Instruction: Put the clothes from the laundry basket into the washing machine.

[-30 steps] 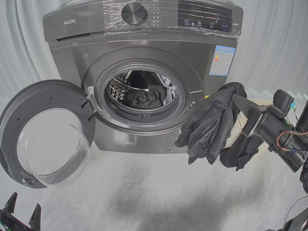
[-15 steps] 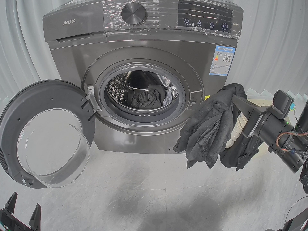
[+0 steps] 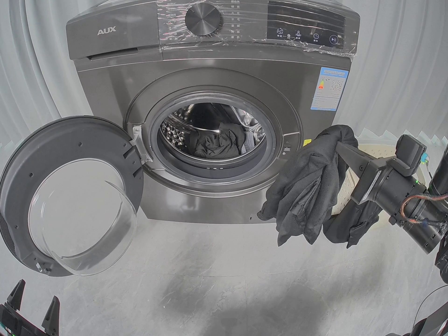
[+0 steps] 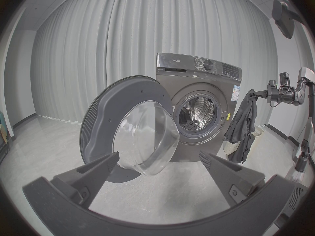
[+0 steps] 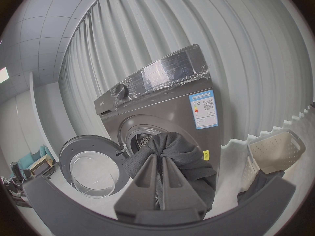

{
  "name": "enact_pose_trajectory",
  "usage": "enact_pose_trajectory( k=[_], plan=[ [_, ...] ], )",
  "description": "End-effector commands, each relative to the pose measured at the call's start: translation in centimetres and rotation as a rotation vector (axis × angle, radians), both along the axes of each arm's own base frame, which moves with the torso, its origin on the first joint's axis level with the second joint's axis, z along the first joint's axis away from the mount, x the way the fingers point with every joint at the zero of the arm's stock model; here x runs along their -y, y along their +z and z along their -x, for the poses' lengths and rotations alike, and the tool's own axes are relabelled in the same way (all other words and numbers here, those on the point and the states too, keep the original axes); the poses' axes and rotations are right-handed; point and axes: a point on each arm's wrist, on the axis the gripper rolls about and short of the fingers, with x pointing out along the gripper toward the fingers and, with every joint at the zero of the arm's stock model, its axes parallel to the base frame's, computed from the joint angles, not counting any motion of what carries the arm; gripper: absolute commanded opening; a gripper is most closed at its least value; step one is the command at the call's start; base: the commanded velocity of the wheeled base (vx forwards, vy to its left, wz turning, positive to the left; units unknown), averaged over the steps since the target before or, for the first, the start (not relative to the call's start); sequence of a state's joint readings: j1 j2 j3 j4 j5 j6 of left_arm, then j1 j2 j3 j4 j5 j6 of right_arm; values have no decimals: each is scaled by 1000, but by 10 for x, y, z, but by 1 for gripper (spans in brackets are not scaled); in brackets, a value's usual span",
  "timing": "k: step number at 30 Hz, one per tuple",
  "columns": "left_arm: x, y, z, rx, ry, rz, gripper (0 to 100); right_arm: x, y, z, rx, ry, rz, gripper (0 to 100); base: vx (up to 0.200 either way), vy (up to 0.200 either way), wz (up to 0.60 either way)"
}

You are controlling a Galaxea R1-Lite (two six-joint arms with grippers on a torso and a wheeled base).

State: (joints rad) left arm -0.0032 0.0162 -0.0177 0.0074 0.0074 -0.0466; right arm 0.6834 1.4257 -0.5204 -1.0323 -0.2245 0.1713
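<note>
The grey washing machine (image 3: pixel 116 85) stands with its round door (image 3: pixel 70 192) swung open to the left. Dark clothes (image 3: pixel 217 143) lie inside the drum. My right gripper (image 3: pixel 343 146) is shut on a dark grey garment (image 3: pixel 308 187), which hangs in the air to the right of the drum opening. The right wrist view has the same garment (image 5: pixel 180 151) bunched around the shut right gripper (image 5: pixel 161 167). Behind it stands the cream laundry basket (image 3: pixel 373 151), with another dark cloth (image 3: pixel 352 220) draped over its front. My left gripper (image 4: pixel 160 167) is open and holds nothing, low at the left.
The open door (image 4: pixel 131 125) juts out over the floor between my left arm and the machine. Grey floor (image 3: pixel 224 276) lies free in front of the washer. White curtains (image 3: pixel 410 61) run behind the machine and basket (image 5: pixel 275 151).
The whole head picture has shifted slightly, so the camera moved. The garment still hangs from the shut right gripper, swaying a little. The left gripper has moved slightly along with the camera.
</note>
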Motion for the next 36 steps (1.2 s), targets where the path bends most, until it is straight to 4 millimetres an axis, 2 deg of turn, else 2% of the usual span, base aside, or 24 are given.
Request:
enact_pose_trajectory(
  k=[1,6,19,20,22,23,25,27,28,32,36],
  plan=[
    [0,-4,0,3,3,-4,100,-4,0,5,2,33,-1,0,0,0,0],
    [0,-4,0,4,0,-34,100,-19,-2,20,-11,162,5,0,0,0,0],
    [1,-3,0,16,-33,-54,100,-30,-6,11,-24,202,9,0,0,0,0],
    [1,7,2,59,-48,-43,100,-33,-8,8,-32,195,14,0,0,0,0],
    [2,56,6,192,-69,-59,100,-43,-17,-3,-58,185,36,0,0,0,0],
    [2,58,6,192,-73,-61,100,-44,-17,-3,-59,187,37,0,0,0,0],
    [4,76,-2,163,-189,-124,100,-52,-15,-8,-50,194,30,0,0,0,0],
    [7,82,-20,61,-352,-131,100,-64,-11,-11,-38,216,18,0,0,0,0],
    [8,83,-23,47,-367,-127,100,-66,-10,-12,-36,219,16,0,0,0,0],
    [12,80,-57,-139,-543,-102,100,-84,-7,-15,-47,257,-33,0,0,0,0],
    [18,81,-85,-213,-667,-112,100,-94,-5,-25,-27,253,-63,0,0,0,0]
  ],
)
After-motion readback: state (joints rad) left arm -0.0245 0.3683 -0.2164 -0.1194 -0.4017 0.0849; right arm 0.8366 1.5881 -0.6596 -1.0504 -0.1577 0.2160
